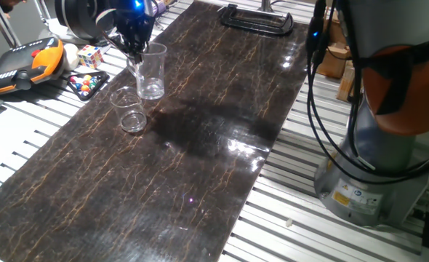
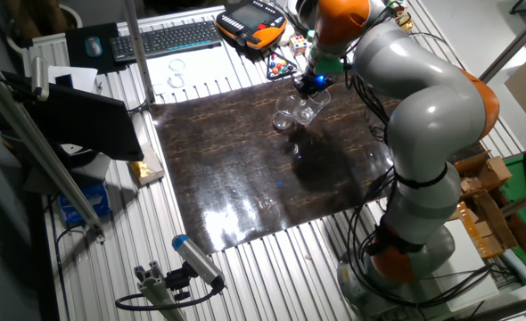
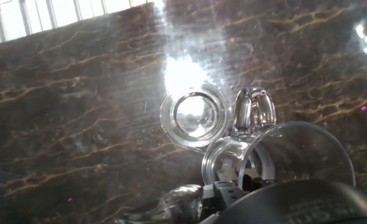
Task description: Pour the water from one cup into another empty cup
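My gripper [image 1: 135, 57] is shut on the rim of the taller clear mug [image 1: 151, 74] at the far left of the dark mat, and the mug hangs nearly upright. I cannot tell whether its base touches the mat. The shorter, wider clear tumbler [image 1: 131, 110] stands just in front of it and slightly to the left, a small gap apart. In the hand view the shorter tumbler [image 3: 193, 117] shows from above, left of the held mug [image 3: 277, 155]. In the other fixed view both cups are under the gripper [image 2: 313, 86]. Water is not discernible.
An orange teach pendant [image 1: 22, 62], a Rubik's cube [image 1: 89, 55] and a tray of coloured balls [image 1: 86, 82] lie left of the mat [image 1: 200, 160]. A black clamp [image 1: 257, 18] sits at the mat's far end. The robot's base [image 1: 374, 153] stands on the right.
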`<state>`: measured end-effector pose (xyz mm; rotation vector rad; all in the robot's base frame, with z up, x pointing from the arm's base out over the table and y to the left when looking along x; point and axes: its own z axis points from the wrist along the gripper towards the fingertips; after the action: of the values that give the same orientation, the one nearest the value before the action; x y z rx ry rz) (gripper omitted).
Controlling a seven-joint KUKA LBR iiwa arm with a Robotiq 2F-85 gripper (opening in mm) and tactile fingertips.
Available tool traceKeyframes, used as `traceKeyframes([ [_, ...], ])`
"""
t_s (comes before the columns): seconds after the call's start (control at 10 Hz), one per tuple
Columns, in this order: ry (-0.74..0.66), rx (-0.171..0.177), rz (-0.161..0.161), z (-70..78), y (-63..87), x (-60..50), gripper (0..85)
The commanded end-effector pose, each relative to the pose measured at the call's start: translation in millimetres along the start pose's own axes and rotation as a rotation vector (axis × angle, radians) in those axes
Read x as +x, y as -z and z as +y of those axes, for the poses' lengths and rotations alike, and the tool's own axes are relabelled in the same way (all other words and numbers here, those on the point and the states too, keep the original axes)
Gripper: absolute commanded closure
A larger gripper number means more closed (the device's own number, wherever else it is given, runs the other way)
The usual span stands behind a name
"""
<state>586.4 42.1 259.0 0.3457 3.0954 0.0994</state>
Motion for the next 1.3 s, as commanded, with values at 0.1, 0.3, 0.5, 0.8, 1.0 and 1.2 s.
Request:
traceKeyframes([
  [0.1,-0.008,-0.004,0.015,16.9,11.0,1.0,84.3],
  [0.3,-0.005,-0.003,0.016,36.5,21.0,3.8,84.3],
  [0.5,0.007,-0.009,-0.006,56.3,18.9,9.0,84.3],
  [0.8,0.023,0.016,-0.015,81.0,14.0,12.5,84.3],
  [1.0,0.027,0.019,-0.017,94.4,7.2,17.0,84.3],
  [1.2,0.032,0.031,-0.018,109.7,0.8,19.0,84.3],
])
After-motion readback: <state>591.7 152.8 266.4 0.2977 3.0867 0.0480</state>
